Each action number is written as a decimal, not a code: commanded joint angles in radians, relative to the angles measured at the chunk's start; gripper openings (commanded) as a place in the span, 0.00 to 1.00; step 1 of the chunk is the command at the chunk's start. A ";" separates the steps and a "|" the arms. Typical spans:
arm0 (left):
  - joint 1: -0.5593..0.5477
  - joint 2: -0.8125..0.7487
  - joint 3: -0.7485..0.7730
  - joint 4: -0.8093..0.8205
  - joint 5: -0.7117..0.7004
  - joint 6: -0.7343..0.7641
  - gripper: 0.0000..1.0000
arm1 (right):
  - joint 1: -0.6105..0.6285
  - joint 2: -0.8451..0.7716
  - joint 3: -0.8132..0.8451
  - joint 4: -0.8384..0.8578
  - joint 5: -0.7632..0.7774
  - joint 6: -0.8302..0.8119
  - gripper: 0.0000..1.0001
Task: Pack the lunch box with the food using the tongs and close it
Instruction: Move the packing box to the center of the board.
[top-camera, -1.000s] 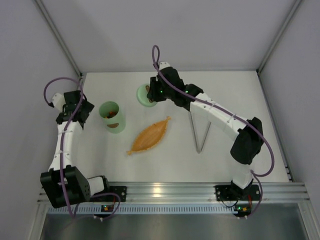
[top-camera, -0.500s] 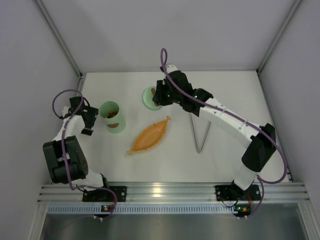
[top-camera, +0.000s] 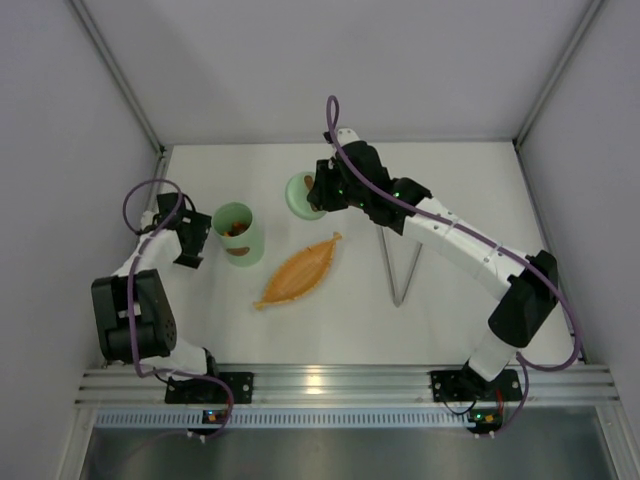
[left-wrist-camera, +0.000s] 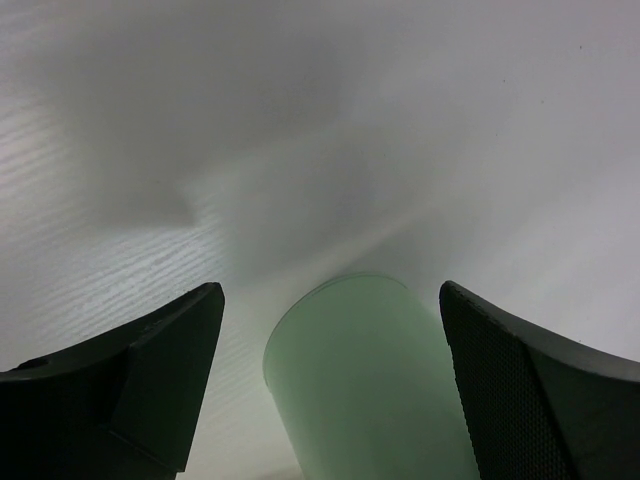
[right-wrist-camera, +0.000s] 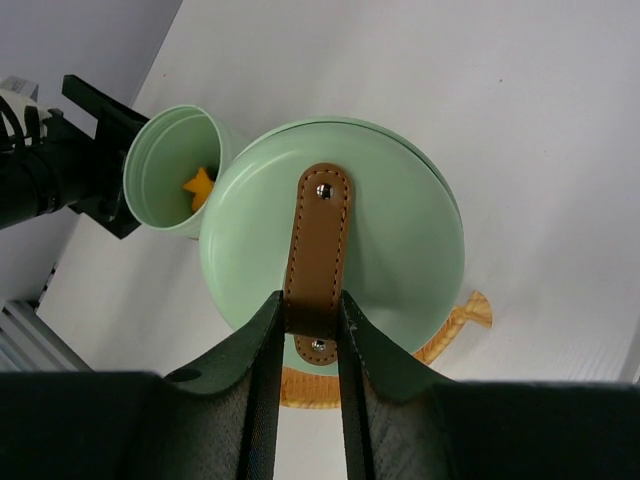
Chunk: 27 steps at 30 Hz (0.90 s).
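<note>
We are seeing the lunch box (top-camera: 238, 233) standing upright and open on the left half of the table (top-camera: 480, 200), just beyond the near-left tip of the orange leaf-shaped tray (top-camera: 298, 271); the food (right-wrist-camera: 200, 184) is lying inside it, an orange star-shaped piece showing in the right wrist view, and orange and dark bits showing from above. The left gripper (top-camera: 200, 243) is sitting at the tub's left side with its jaws spread; in its own camera the two black fingers (left-wrist-camera: 150, 370) are flanking the green wall with a gap on the left side only, grasping nothing. The lid (top-camera: 298, 195) is hanging apart from the tub, to its right and further back. The right gripper (right-wrist-camera: 312, 305) is clenching the lid's brown handle (right-wrist-camera: 319, 245), one finger on either side of the strap. The lid is not touching the table. In the right wrist view the lid is covering part of the tray and of the tub's near rim. The tongs (top-camera: 400, 262) are lying flat on the right half of the table, well apart from both grippers; their arms are opening toward the back, their joined end pointing to the near edge, and the right arm is reaching over them.
</note>
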 joint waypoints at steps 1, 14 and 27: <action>-0.053 0.019 0.015 0.045 -0.016 -0.029 0.93 | -0.010 -0.047 0.003 0.044 0.012 -0.004 0.11; -0.180 0.057 0.025 0.074 -0.047 -0.068 0.93 | -0.007 0.021 0.114 -0.031 -0.050 -0.036 0.11; -0.297 0.089 0.044 0.100 -0.072 -0.094 0.93 | 0.056 0.268 0.552 -0.397 -0.020 -0.113 0.11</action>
